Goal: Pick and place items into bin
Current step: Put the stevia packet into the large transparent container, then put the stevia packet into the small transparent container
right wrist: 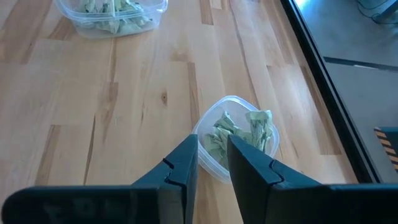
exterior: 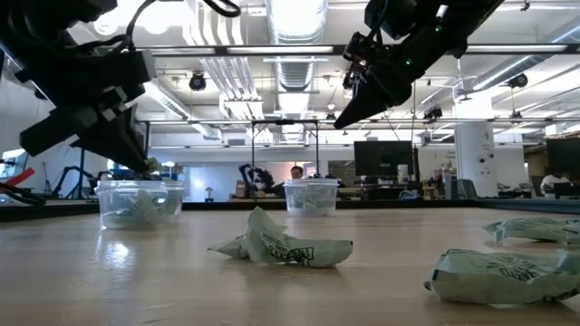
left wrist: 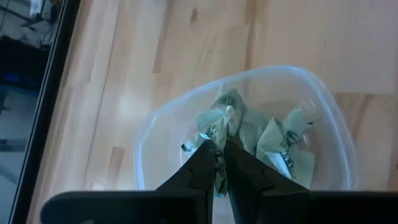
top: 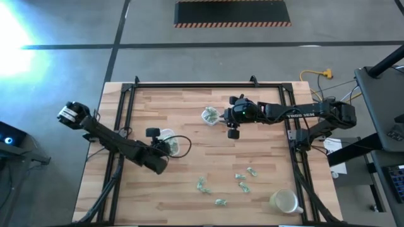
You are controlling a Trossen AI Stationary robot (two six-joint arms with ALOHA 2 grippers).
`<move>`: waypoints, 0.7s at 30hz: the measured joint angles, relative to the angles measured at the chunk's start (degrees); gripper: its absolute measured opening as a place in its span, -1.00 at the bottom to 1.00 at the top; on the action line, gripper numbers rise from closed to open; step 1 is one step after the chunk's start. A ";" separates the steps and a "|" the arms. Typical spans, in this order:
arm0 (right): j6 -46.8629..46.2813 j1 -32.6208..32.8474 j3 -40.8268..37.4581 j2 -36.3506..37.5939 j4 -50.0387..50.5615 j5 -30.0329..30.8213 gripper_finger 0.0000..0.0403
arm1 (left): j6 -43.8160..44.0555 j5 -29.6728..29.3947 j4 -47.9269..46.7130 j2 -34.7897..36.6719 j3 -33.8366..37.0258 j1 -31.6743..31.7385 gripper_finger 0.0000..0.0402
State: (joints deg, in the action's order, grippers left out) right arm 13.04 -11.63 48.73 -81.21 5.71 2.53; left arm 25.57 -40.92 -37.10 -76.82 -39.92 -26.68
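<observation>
left end effector (left wrist: 219, 149) clamped on item (left wrist: 219, 121) | right end effector (right wrist: 212, 148) apart | item print unreadable

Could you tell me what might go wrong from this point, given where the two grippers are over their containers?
1. The left gripper is shut on a wrapped piece above its clear container; releasing off-centre could drop the piece on the table.
2. The right gripper, open with nothing between its fingers, hovers over the other container; descending, it might clip the rim and shift it.
</observation>
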 joint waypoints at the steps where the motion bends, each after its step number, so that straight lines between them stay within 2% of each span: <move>1: 0.01 0.01 0.00 0.00 -0.01 0.01 -0.61 | 0.77 0.01 -0.51 0.00 0.00 0.00 -0.92; 6: 0.00 0.00 0.00 0.00 -0.01 0.00 -0.58 | 1.68 0.04 -1.49 -0.02 0.07 0.00 -0.87; 12: -0.08 0.01 0.00 0.00 0.01 -0.60 -0.60 | 2.60 0.06 -1.55 -0.02 0.07 0.00 -0.57; 14: -1.06 -0.01 -0.02 0.00 0.03 -3.87 -0.61 | 2.60 0.06 -1.53 -0.02 0.07 0.00 -0.47; 17: -1.68 0.39 -0.04 0.00 1.20 -13.60 -0.61 | 2.64 0.29 -1.53 -0.04 0.07 0.00 -0.35; 19: -1.96 1.29 -0.04 0.04 4.03 -19.67 -0.61 | 2.73 1.46 -1.48 -0.04 0.07 0.00 -0.30; 21: -3.42 2.80 -0.04 0.09 8.52 -22.66 -0.60 | 2.82 2.77 -1.42 -0.07 0.07 0.00 -0.29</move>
State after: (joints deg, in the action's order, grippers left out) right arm 9.62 -8.83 48.69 -81.12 14.23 -20.12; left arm 28.38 -38.15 -38.52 -76.88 -39.86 -26.68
